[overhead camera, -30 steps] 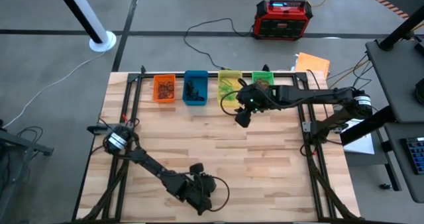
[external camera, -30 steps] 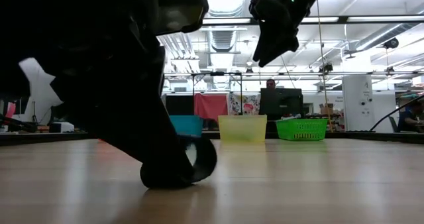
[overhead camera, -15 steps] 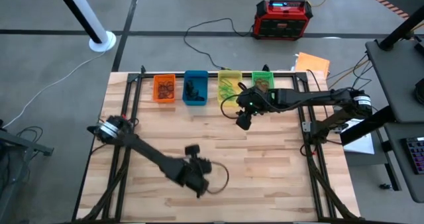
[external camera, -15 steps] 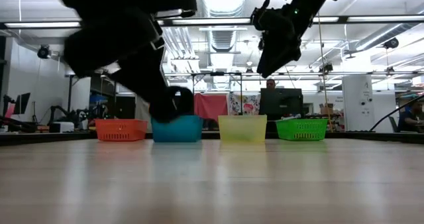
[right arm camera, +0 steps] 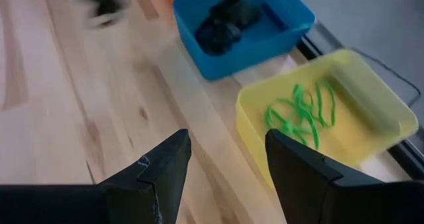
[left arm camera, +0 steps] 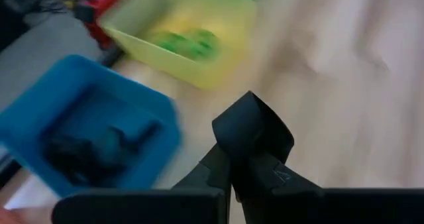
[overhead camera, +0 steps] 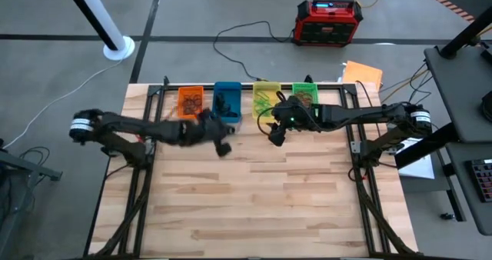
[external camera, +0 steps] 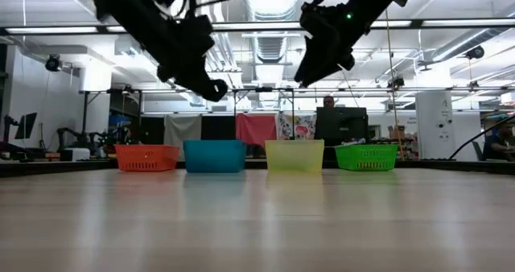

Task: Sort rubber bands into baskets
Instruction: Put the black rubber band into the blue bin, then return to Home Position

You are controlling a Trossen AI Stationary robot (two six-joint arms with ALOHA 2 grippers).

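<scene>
Four baskets stand in a row at the table's far edge: orange [overhead camera: 191, 103], blue [overhead camera: 226, 101], yellow [overhead camera: 266, 98] and green [overhead camera: 304, 94]. Black rubber bands [right arm camera: 225, 18] lie in the blue basket [right arm camera: 246, 26], and green ones [right arm camera: 301, 114] in the yellow basket [right arm camera: 326, 121]. My left gripper [overhead camera: 222, 147] hangs above the wood just in front of the blue basket [left arm camera: 86, 141], shut [left arm camera: 252, 128]; a black band shows between its fingers. My right gripper [overhead camera: 274, 135] hovers open [right arm camera: 225, 161] in front of the yellow basket.
A red-black box [overhead camera: 329, 21] with cables sits on the floor beyond the table, and an orange sheet [overhead camera: 363, 74] lies at the far right corner. Black frame rails [overhead camera: 146, 175] run along both table sides. Bare wood [overhead camera: 254, 206] spreads over the near half.
My left gripper has risen off the near part of the table and swung fast toward the far edge, ending in front of the blue basket. Its fingers have come together on the way.
</scene>
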